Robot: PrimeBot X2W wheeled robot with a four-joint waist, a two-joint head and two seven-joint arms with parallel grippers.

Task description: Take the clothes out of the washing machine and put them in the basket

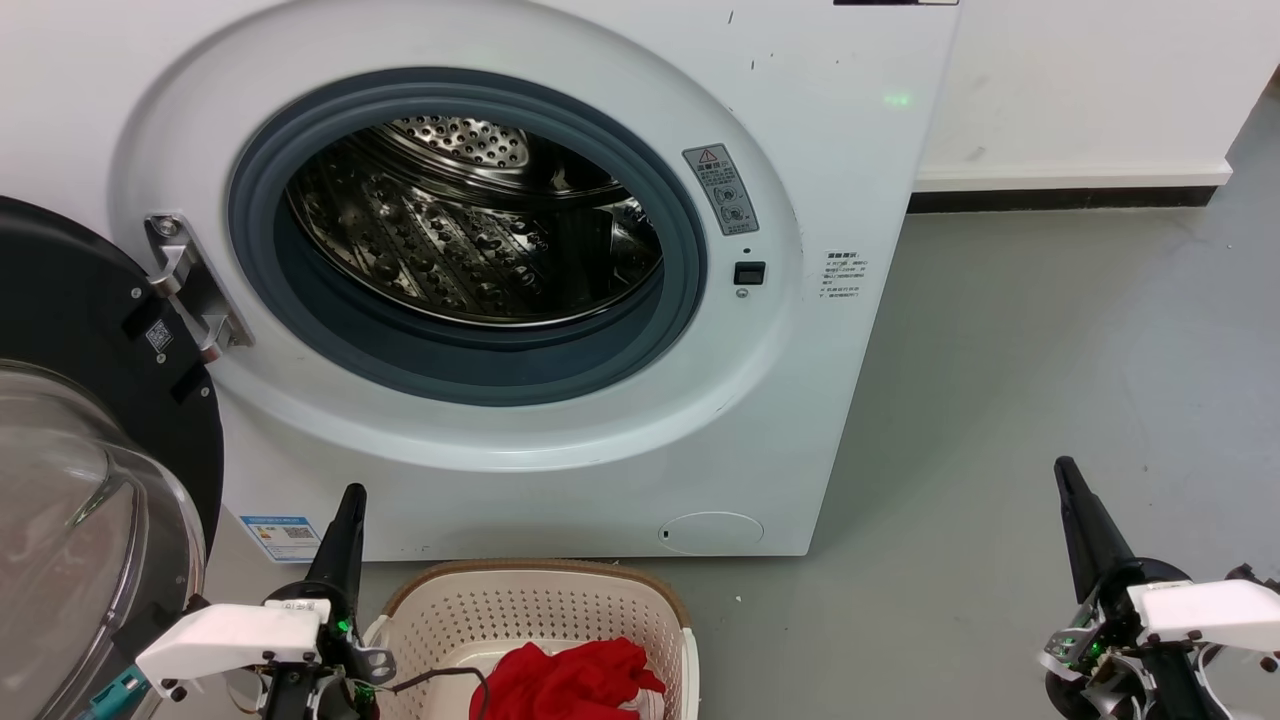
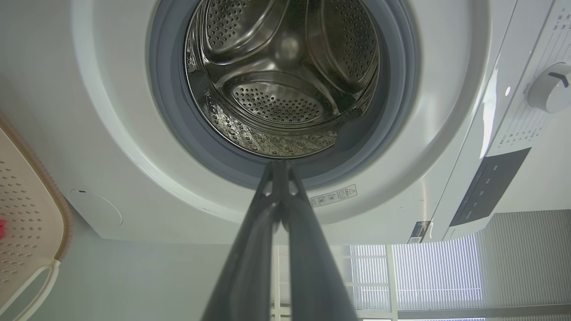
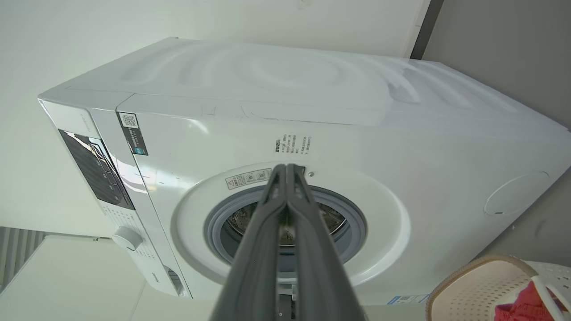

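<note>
Both jaws closed, empty; clothes (image 1: 575, 680) in basket (image 1: 530, 605), lower centre. I fear a jersey hidden low in the drum (image 1: 450, 240).

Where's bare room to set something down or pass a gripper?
Free: grey floor between washing machine and right gripper; the drum mouth; rear half of the basket. Crowded: basket front under clothes; left gripper beside the open door.

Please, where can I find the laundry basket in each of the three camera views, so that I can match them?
Head view: basket at bottom centre, in front of the washing machine.
Left wrist view: basket at the left edge, cut off by it.
Right wrist view: basket in the lower right corner.
Shared landmark: the grey door ring around the open drum.
</note>
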